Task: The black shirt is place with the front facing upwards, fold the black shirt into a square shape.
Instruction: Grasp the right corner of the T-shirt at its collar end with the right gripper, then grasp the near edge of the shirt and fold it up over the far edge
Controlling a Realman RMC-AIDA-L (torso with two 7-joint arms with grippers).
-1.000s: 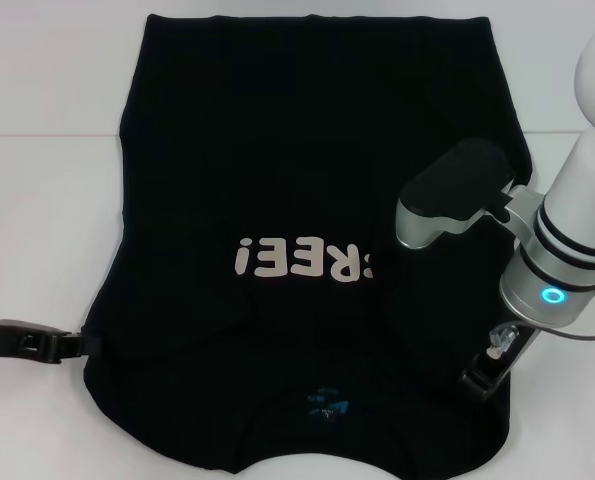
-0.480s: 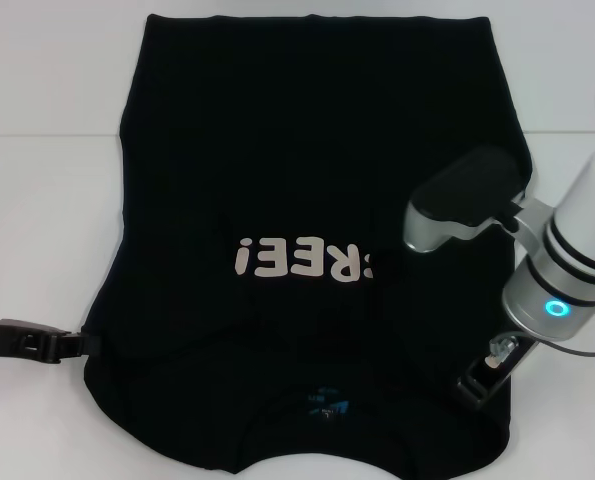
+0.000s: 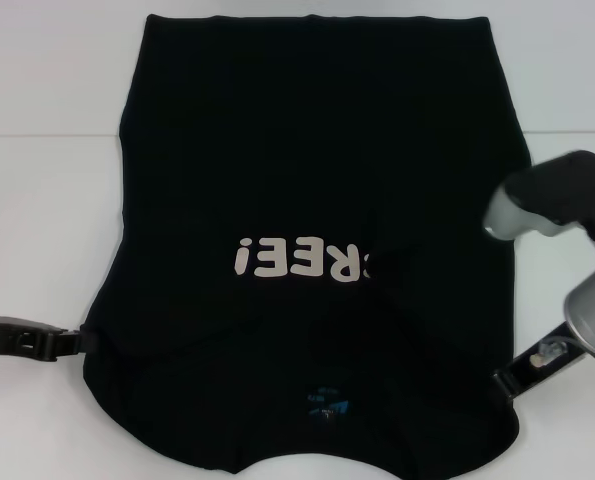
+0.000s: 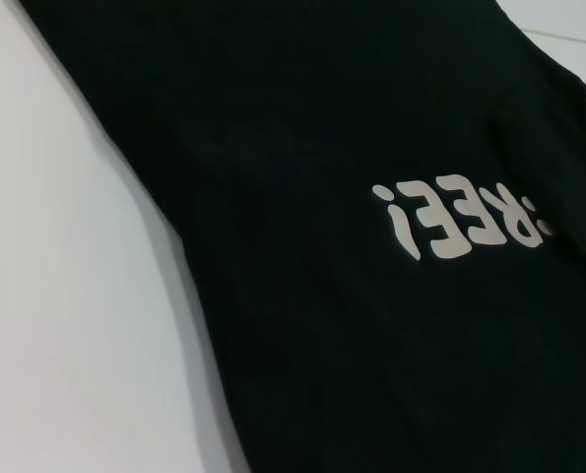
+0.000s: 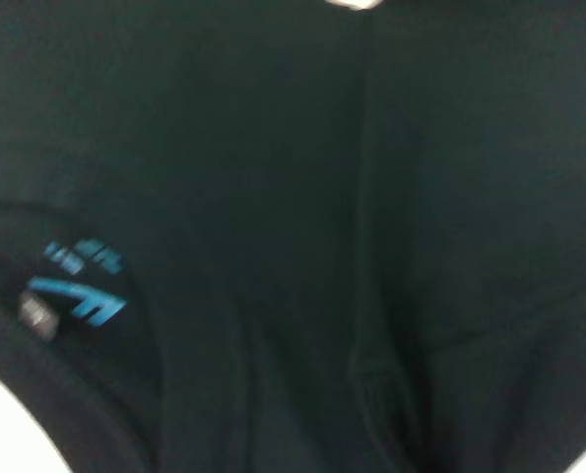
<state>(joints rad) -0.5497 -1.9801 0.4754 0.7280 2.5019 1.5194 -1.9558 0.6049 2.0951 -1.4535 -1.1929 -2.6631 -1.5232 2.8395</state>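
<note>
Your shirt (image 3: 317, 180) reads "REE!" upside down; beside its near corners the left gripper (image 3: 77, 345) and right gripper (image 3: 504, 385) sit, finger state untellable.

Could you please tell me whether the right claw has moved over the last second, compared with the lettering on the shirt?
Yes. The right claw has moved toward the robot's right, away from the "FREE!" lettering, out to the black shirt's right edge.

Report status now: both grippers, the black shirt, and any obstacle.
Left gripper at shirt's left edge. Right gripper at its right edge near collar. Black shirt lies front up, sleeves folded in. No obstacle seen.
</note>
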